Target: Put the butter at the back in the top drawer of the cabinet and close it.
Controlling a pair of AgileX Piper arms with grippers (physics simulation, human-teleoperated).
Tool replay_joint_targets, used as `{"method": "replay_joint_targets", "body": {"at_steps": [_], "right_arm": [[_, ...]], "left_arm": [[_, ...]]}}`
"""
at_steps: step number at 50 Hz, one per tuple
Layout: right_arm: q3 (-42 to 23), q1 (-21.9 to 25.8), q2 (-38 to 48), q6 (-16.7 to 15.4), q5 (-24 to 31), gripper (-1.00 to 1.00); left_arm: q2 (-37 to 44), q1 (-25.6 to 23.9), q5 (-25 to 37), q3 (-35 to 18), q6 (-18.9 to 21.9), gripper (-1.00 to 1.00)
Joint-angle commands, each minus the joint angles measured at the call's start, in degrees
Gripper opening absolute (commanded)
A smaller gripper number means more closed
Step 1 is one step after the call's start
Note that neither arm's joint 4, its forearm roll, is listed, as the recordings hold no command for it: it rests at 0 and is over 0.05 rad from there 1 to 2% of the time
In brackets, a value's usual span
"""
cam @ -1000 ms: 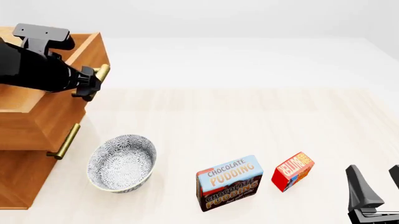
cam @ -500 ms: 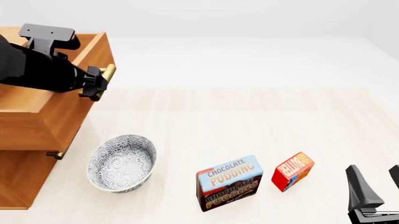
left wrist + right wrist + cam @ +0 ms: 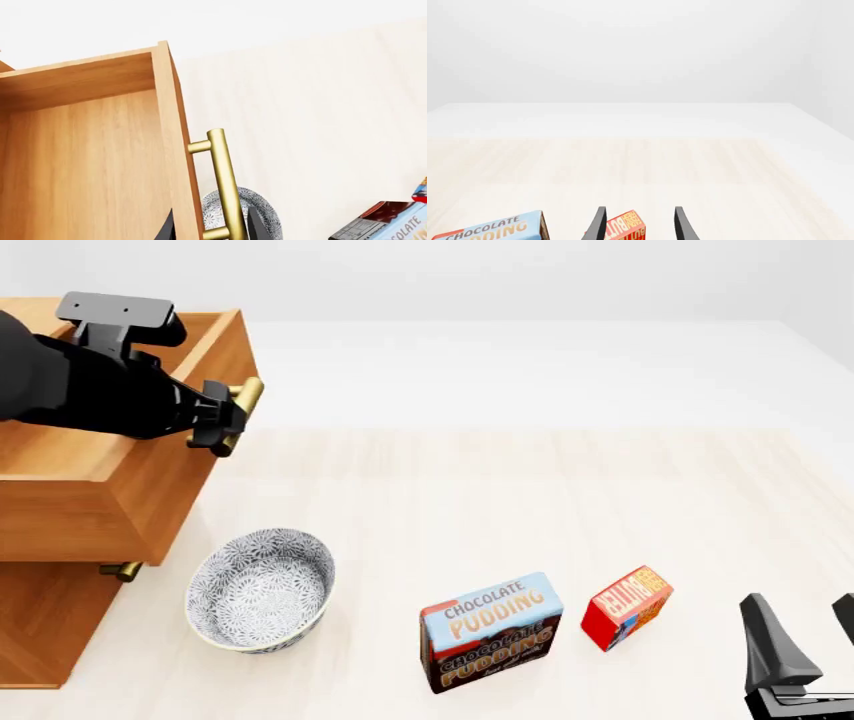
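We locate the butter [image 3: 627,607] upright on the tabletop [image 3: 534,500] at the front right, untouched. At its 9 o'clock, just beside it, stands the chocolate pudding box [image 3: 490,632]; further toward 9 o'clock sits the patterned bowl [image 3: 260,588]. At its 4 o'clock the right end effector [image 3: 811,640] rests with fingers spread wide, holding nothing. At far left, the top drawer [image 3: 127,485] projects from the cabinet [image 3: 40,625]. The left end effector [image 3: 224,420] is clamped narrowly around its brass handle [image 3: 223,185].
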Motion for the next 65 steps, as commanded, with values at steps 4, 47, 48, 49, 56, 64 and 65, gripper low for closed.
{"method": "replay_joint_targets", "body": {"at_steps": [4, 47, 48, 49, 56, 64, 65], "right_arm": [[0.0, 0.0, 0.0, 0.0, 0.0, 1.0], [0.0, 0.0, 0.0, 0.0, 0.0, 1.0], [0.0, 0.0, 0.0, 0.0, 0.0, 1.0], [0.0, 0.0, 0.0, 0.0, 0.0, 1.0], [0.0, 0.0, 0.0, 0.0, 0.0, 1.0], [0.0, 0.0, 0.0, 0.0, 0.0, 1.0], [0.0, 0.0, 0.0, 0.0, 0.0, 1.0]], "left_arm": [[-3.3, -5.8, 2.7, 4.1, 6.5, 1.0], [-4.7, -10.0, 2.5, 4.0, 6.9, 1.0], [-4.7, -10.1, 2.5, 4.0, 6.9, 1.0], [-4.7, -10.1, 2.5, 4.0, 6.9, 1.0], [-4.7, -10.7, 2.5, 3.7, 6.7, 1.0], [-5.4, -10.9, 3.3, 2.9, 6.9, 1.0], [-5.6, -10.9, 3.4, 2.8, 7.0, 1.0]]}}
